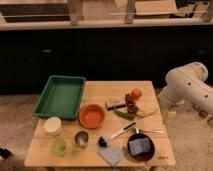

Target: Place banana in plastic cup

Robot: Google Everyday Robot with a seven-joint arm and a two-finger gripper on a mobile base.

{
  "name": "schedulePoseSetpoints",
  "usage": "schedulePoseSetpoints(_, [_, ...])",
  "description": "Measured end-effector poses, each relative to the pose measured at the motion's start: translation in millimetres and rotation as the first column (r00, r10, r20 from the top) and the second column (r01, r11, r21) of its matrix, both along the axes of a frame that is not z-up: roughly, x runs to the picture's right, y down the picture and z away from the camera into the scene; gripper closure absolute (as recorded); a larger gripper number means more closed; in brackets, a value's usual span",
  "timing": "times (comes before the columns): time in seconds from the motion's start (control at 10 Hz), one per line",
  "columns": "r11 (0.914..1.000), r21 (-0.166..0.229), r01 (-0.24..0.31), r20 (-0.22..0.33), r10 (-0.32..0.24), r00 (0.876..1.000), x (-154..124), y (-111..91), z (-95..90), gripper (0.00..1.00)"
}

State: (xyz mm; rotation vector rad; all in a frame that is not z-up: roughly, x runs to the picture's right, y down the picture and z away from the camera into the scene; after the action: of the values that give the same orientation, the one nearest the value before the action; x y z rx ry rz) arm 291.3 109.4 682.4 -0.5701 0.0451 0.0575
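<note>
The banana [147,112] is small, curved and yellow. It lies on the wooden table [100,90] near the right edge, just below a bunch of dark grapes [131,105]. The plastic cup [59,146] is translucent light green and stands upright at the front left, beside the shiny metal cup [81,138]. My white arm [190,86] is off the table's right side. My gripper [169,115] hangs low at its end, next to the table's right edge and just right of the banana, apart from it.
A green tray [60,95] sits at the back left, with an orange bowl [92,115] to its right. A white container [52,125], an orange-red fruit [136,93], a brush [116,135], a grey cloth [112,154] and a dark plate [148,154] holding a sponge are also on the table.
</note>
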Motion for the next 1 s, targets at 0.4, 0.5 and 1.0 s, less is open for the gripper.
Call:
schedulePoseSetpoints(0.4, [0.9997, -0.011, 0.024, 0.011, -0.024, 1.0, -5, -1, 10.3, 0.2])
schedulePoseSetpoints(0.5, [0.9994, -0.016, 0.03, 0.013, -0.03, 0.999, -6, 1, 10.0, 0.2])
schedulePoseSetpoints(1.0, [0.9986, -0.027, 0.046, 0.031, -0.045, 0.999, -10, 3, 19.8, 0.2])
